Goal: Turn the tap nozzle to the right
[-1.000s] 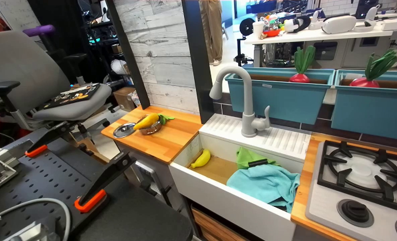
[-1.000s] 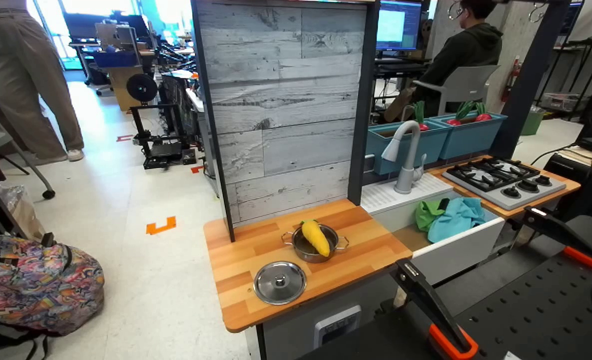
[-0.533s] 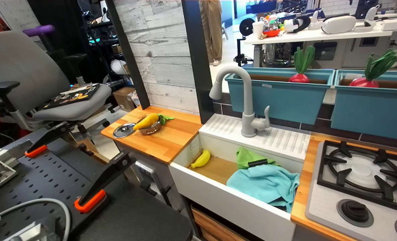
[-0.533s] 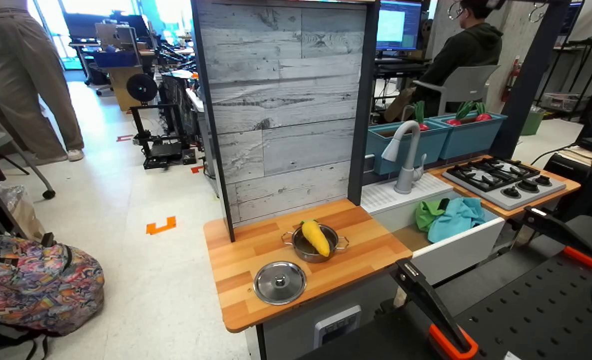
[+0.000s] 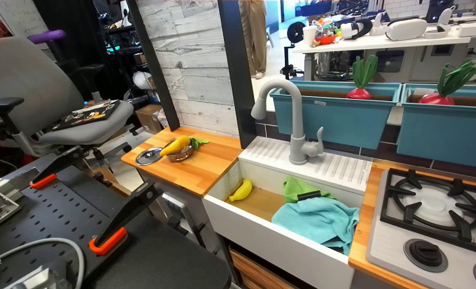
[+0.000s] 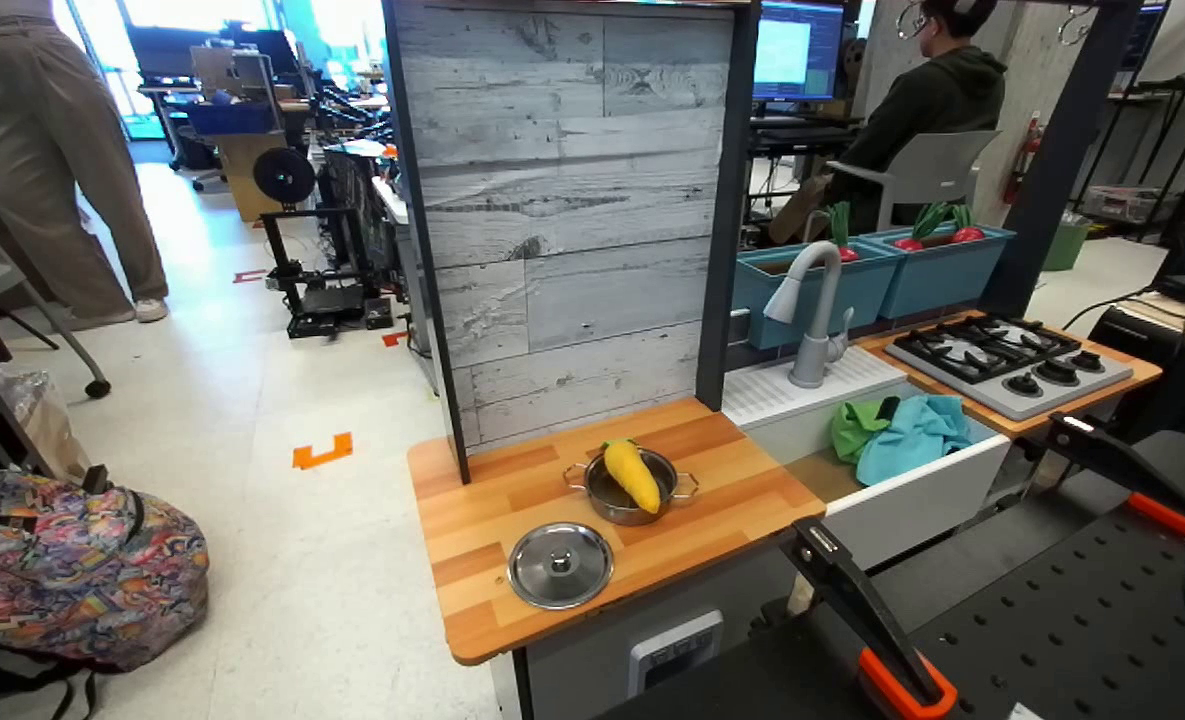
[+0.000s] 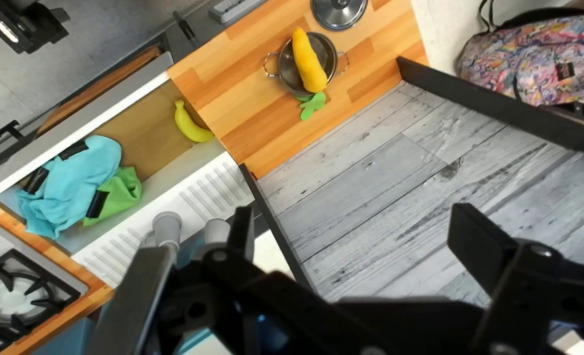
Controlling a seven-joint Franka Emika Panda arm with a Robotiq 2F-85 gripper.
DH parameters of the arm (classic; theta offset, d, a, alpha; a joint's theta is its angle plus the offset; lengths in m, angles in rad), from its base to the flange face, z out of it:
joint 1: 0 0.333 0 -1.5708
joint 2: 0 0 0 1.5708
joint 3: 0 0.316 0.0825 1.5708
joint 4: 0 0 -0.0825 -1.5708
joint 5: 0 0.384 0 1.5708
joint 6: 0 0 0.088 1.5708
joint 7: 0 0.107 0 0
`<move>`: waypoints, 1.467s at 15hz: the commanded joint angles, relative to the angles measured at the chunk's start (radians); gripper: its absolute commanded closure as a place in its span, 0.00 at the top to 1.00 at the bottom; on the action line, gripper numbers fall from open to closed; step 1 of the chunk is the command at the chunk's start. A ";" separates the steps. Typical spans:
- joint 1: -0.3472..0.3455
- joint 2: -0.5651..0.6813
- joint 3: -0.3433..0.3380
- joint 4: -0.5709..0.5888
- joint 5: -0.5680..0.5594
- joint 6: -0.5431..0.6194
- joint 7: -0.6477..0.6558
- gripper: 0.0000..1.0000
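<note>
Two fingers (image 7: 479, 241) of your hand (image 7: 353, 217) stand wide apart in the wrist view, with the grey plank panel (image 7: 395, 197) showing through the free room between them. Part of the tap nozzle (image 5: 297, 112) lies hidden behind your hand there; whether they touch cannot be told. In both exterior views the tap nozzle stands upright on the white ribbed ledge (image 5: 342, 170) at the back edge of the sink (image 5: 280, 251), its arch open underneath, its spout end (image 5: 260, 109) near the dark post (image 5: 238, 72) that edges the panel. Behind its neck you have a blue planter (image 5: 334, 120) close by, and its side lever (image 5: 314, 148) sticks out toward the stove (image 5: 438, 204). Ledge runs on to both sides of the base. Toward the post, the wooden bench (image 5: 205, 170) meets the sink's wall, and a lid (image 6: 560, 565) lies near that bench's front edge.
</note>
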State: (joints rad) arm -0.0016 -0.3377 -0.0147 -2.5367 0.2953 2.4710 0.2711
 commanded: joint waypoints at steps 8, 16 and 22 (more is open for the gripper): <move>-0.068 0.438 -0.036 0.235 -0.045 0.219 0.122 1.00; -0.104 0.613 -0.064 0.350 0.062 0.297 0.077 1.00; -0.137 0.752 -0.045 0.437 0.147 0.369 0.069 1.00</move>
State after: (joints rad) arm -0.1132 0.3340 -0.0816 -2.1620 0.3898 2.7912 0.3621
